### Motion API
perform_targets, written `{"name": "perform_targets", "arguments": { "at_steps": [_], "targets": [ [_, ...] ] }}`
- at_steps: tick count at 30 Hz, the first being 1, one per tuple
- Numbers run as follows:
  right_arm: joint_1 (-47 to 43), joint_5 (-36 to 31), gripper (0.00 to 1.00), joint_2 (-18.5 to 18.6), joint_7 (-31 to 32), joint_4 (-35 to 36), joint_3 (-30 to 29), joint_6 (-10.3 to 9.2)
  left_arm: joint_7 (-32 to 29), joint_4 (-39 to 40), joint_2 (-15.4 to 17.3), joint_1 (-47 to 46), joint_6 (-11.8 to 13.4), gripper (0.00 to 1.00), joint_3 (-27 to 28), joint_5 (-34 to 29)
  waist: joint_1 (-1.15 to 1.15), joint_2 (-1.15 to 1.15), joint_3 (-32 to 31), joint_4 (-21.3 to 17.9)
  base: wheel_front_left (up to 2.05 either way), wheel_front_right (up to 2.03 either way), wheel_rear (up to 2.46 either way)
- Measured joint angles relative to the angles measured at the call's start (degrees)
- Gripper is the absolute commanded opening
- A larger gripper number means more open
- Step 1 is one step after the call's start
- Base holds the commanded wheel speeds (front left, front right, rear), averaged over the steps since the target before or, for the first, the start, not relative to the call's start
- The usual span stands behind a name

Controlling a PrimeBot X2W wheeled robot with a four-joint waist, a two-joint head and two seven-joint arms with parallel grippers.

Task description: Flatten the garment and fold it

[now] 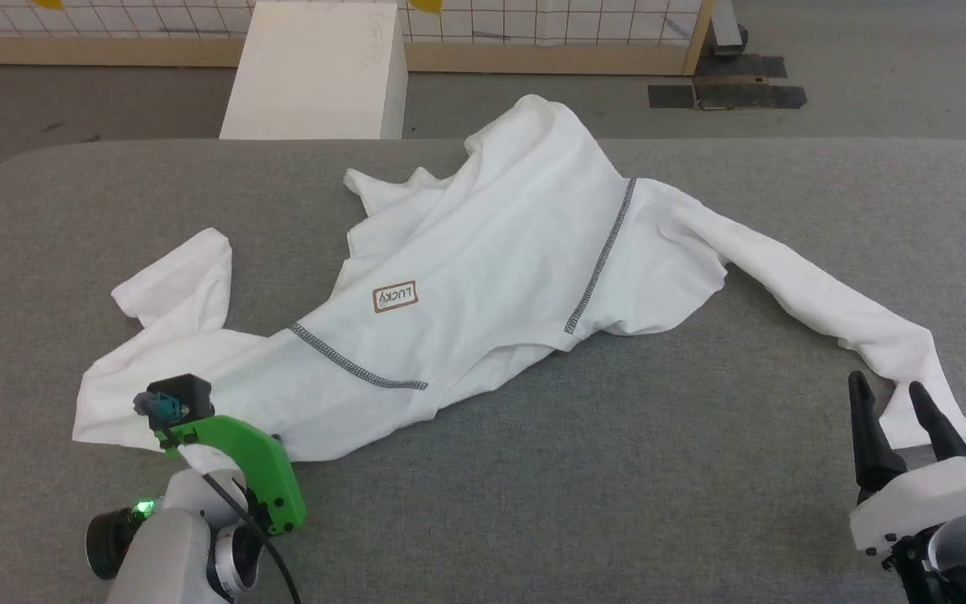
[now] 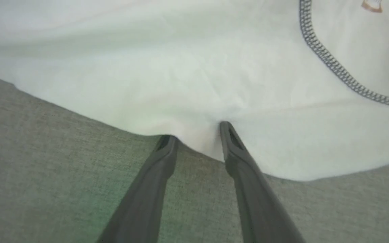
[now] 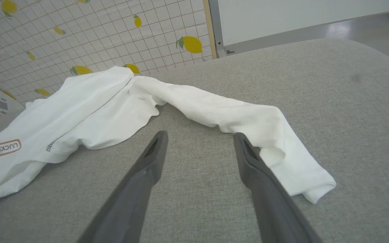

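Left gripper fingers sit closest, tips apart and straddling the near hem of the garment. One tip is at the cloth edge, the other presses on top; the fabric dimples btwn them but isn't pinched yet. The shirt lies rumpled diag. across the grey padded table, LUCKY patch face up. One sleeve is bunched on the robot's left; the other trails right, w/ its cuff near the front edge. It prob. handles light, limp and thin: it'll drape, stretch and likely drag on the nappy table top, so lift rather than slide. Best holds are the hem corners, the cuff and by the zigzag seams, where the cloth is firmer. Right gripper is spread wide and empty, just beside the cuff. White box stands beyond the table's far edge, well apart.
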State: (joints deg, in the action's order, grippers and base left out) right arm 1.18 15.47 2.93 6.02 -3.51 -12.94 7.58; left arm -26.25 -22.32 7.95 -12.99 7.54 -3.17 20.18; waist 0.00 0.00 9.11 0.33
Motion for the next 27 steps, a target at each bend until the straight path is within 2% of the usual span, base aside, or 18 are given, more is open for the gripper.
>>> {"name": "perform_targets", "arguments": {
  "at_steps": [3, 7, 11, 16, 18, 22, 27],
  "targets": [
    [0.13, 0.08, 1.00, 0.00, -0.05, -0.43, 0.29, 0.00, -0.40, 0.58, 0.22, -0.02, -0.97, 0.00, 0.05, 0.62, 0.00, 0.00, 0.50, -0.03, 0.00, 0.00, 0.00],
    [1.69, -0.79, 1.00, 0.02, 1.85, -0.52, 1.66, 0.00, 1.32, 2.14, -0.26, 0.49, -0.97, 0.00, 1.04, 2.46, 0.00, 0.00, 0.74, 0.30, 0.00, 0.00, 0.00],
    [6.13, -2.34, 1.00, -0.05, 11.44, -2.15, 4.31, 0.00, 4.16, 5.80, -0.96, 2.55, -0.90, 0.00, 2.41, 3.70, 0.00, 0.00, 1.25, 0.46, 0.00, 0.00, 0.00],
    [16.96, -8.38, 1.00, -0.02, 25.13, -7.14, 6.68, 0.00, 5.44, 11.28, -2.12, 5.03, -0.42, 0.00, 2.08, 4.13, 0.00, 0.00, 2.67, 1.05, 0.00, 0.00, 0.00],
    [20.70, -11.06, 1.00, -0.03, 28.51, -9.79, 7.13, 0.00, 5.48, 12.80, -2.43, 5.26, -0.41, 0.00, 1.53, 4.13, 0.00, 0.00, 3.40, 1.55, 0.00, 0.00, 0.00],
    [27.25, -15.77, 1.00, 0.16, 31.93, -15.51, 7.50, 0.00, 5.76, 14.84, -2.74, 5.30, -0.46, 0.00, 0.60, 4.74, 0.00, 0.00, 5.36, 2.87, 0.00, 0.00, 0.00],
    [32.29, -20.01, 1.00, 0.65, 32.90, -22.01, 6.43, 0.00, 6.47, 15.71, -2.93, 4.61, -0.96, 0.00, -0.10, 5.68, 0.00, 0.00, 7.99, 4.79, 0.00, 0.00, 0.00]
  ]
}}
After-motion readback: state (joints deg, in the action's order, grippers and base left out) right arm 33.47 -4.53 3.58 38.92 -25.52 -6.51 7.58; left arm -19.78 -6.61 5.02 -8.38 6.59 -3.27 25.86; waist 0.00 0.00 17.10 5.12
